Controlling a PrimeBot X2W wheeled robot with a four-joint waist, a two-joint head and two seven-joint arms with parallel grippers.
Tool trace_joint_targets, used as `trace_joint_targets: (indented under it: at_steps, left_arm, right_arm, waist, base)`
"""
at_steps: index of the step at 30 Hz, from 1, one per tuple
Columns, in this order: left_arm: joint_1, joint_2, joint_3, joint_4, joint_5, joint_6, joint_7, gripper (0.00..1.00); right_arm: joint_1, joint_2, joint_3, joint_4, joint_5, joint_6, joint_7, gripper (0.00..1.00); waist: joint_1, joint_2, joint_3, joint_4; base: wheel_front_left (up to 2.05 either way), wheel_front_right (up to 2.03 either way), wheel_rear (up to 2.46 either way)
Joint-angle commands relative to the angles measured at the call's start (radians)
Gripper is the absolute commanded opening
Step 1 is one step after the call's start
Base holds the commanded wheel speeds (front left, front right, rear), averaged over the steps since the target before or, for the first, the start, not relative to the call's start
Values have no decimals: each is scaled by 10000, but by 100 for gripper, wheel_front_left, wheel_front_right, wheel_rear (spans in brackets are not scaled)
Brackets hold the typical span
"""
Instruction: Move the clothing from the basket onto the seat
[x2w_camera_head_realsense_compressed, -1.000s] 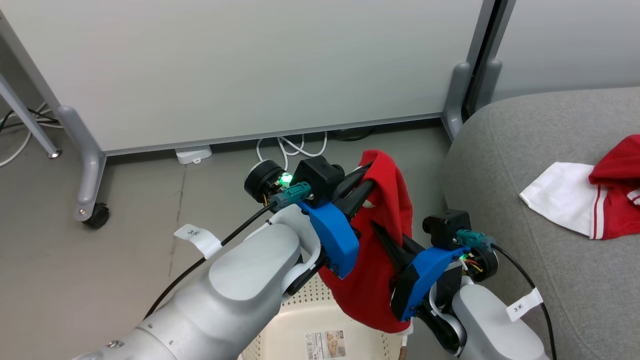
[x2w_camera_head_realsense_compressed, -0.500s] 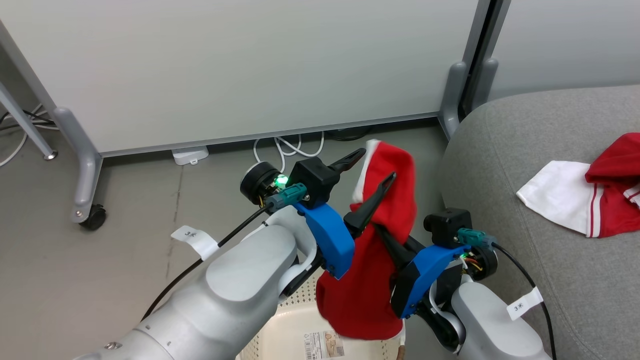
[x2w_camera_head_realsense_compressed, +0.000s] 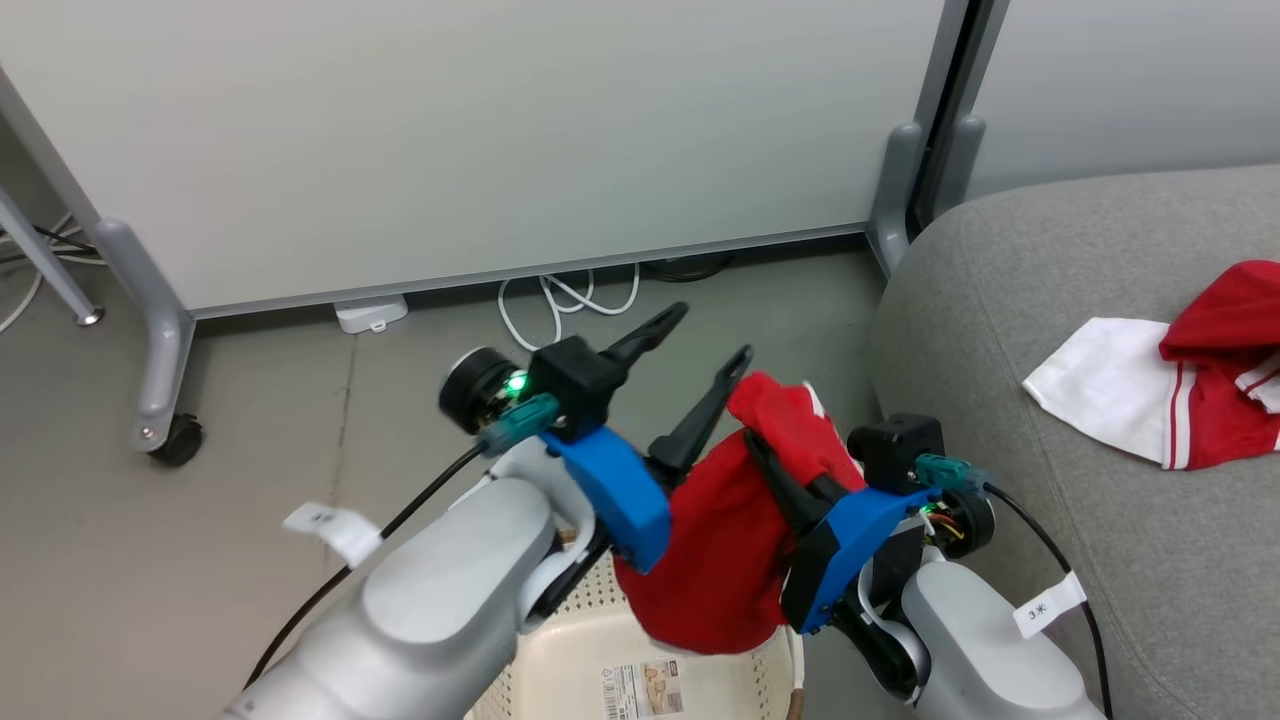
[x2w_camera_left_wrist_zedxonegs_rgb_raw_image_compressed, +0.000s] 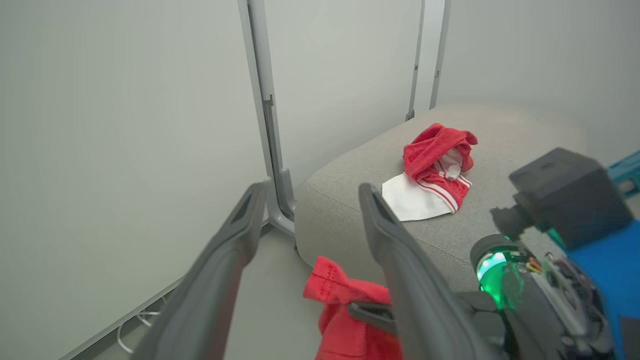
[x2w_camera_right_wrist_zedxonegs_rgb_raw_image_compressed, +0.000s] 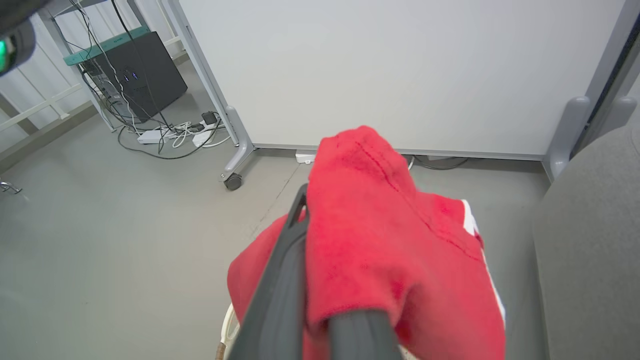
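Observation:
The plain red garment (x2w_camera_head_realsense_compressed: 720, 540) hangs over the cream basket (x2w_camera_head_realsense_compressed: 560, 690), draped over my right gripper (x2w_camera_head_realsense_compressed: 770, 462), which is shut on it. From the right wrist, the red garment (x2w_camera_right_wrist_zedxonegs_rgb_raw_image_compressed: 390, 250) covers one finger and lies against the other. My left gripper (x2w_camera_head_realsense_compressed: 712, 332) is open just left of the cloth, with nothing between its fingers (x2w_camera_left_wrist_zedxonegs_rgb_raw_image_compressed: 235, 235). The red-and-white garment (x2w_camera_head_realsense_compressed: 1170, 400) lies on the grey seat (x2w_camera_head_realsense_compressed: 1000, 330) at the right, and the left wrist view shows the same red-and-white garment (x2w_camera_left_wrist_zedxonegs_rgb_raw_image_compressed: 430, 175) on the seat (x2w_camera_left_wrist_zedxonegs_rgb_raw_image_compressed: 345, 200).
A white partition panel (x2w_camera_head_realsense_compressed: 480, 130) stands behind, on grey legs with a caster (x2w_camera_head_realsense_compressed: 175, 440). White cables (x2w_camera_head_realsense_compressed: 570, 295) and a power strip (x2w_camera_head_realsense_compressed: 370, 312) lie at its foot. A black box (x2w_camera_right_wrist_zedxonegs_rgb_raw_image_compressed: 135, 75) with cables sits far left. Grey floor (x2w_camera_head_realsense_compressed: 250, 420) lies to the left.
My left gripper has opened, let go of the red garment and drawn back to the left. The garment's top has dropped onto the right gripper. The head camera has shifted slightly.

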Motion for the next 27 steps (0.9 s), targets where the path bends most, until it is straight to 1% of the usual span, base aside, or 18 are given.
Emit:
trace_joint_targets:
  at_steps: [1, 3, 8, 14, 17, 21, 27]
  left_arm:
    - [144, 121, 153, -137, 110, 72, -45, 100]
    - [592, 366, 672, -713, 456, 252, -45, 100]
    - [2162, 1012, 2042, -2164, 1341, 528, -38, 100]
    - [3964, 1456, 3692, -3415, 2307, 605, -36, 100]
    - [4824, 1442, 4574, -3860, 2676, 787, -38, 100]
    - [5903, 1256, 5663, -4194, 3023, 938, -38, 100]
    - [7053, 1016, 7085, -4543, 3514, 819, -37, 100]
  right_arm:
    - [-151, -11, -6, -22, -54, 5, -84, 0]
    - [-175, -11, -22, -95, -86, 5, -96, 0]
    - [-213, -11, -36, -307, -123, 5, -63, 0]
    - [-198, -11, -192, -571, -277, 5, -12, 0]
    - [-88, -11, -283, -699, -378, 5, 35, 0]
    - [57, -11, -319, -935, -462, 5, 81, 0]
    - [205, -10, -321, -1249, -548, 5, 168, 0]
  waist:
    - [0, -1, 18, -38]
    - [0, -1, 48, -133]
    - [0, -1, 146, -491]
    - [0, -1, 322, -990]
    - [0, -1, 380, -1265]
    - [0, -1, 482, -1720]
    - [0, -1, 625, -2543]
  base:
    - [0, 0, 0]
    - [0, 0, 0]
    - [0, 0, 0]
    - [0, 0, 0]
    - [0, 0, 0]
    - [0, 0, 0]
    - [0, 0, 0]
